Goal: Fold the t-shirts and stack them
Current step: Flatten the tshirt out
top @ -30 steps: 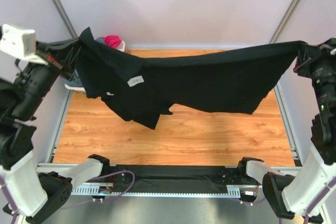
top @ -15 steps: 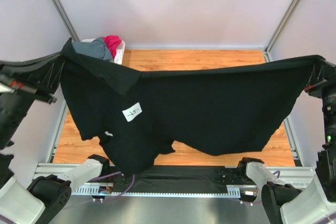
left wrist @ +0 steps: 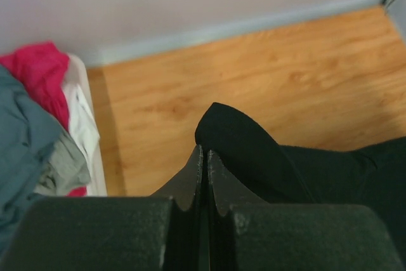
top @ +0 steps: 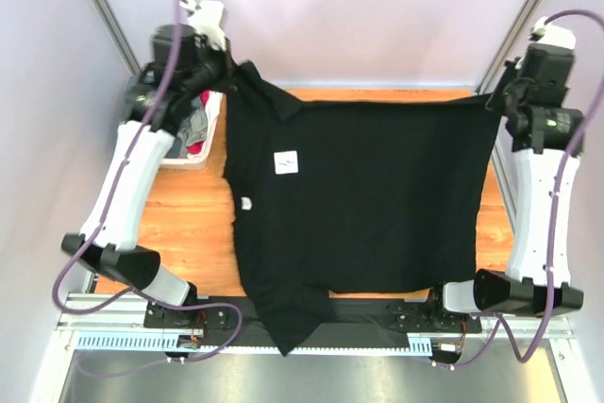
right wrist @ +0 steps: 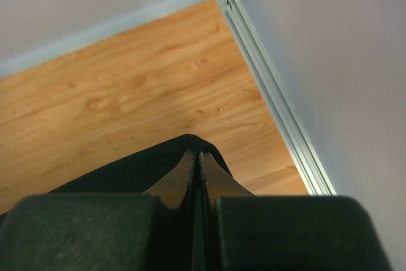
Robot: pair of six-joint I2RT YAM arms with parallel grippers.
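The black shirt [top: 368, 195] is stretched wide over the wooden surface [top: 193, 224], its near sleeve trailing past the front edge. The left end effector [left wrist: 203, 155] and right end effector [right wrist: 195, 155] each pinch a far corner, fingers pressed together on the cloth. A grey-blue shirt [left wrist: 19, 138] and a magenta shirt [left wrist: 35, 68] lie in the basket [left wrist: 89, 138] at far left.

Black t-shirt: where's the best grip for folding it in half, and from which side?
Likely its two far corners, from the back edge: the left gripper and right gripper are shut on them, and the black t-shirt lies spread flat on the table, near end overhanging the front.
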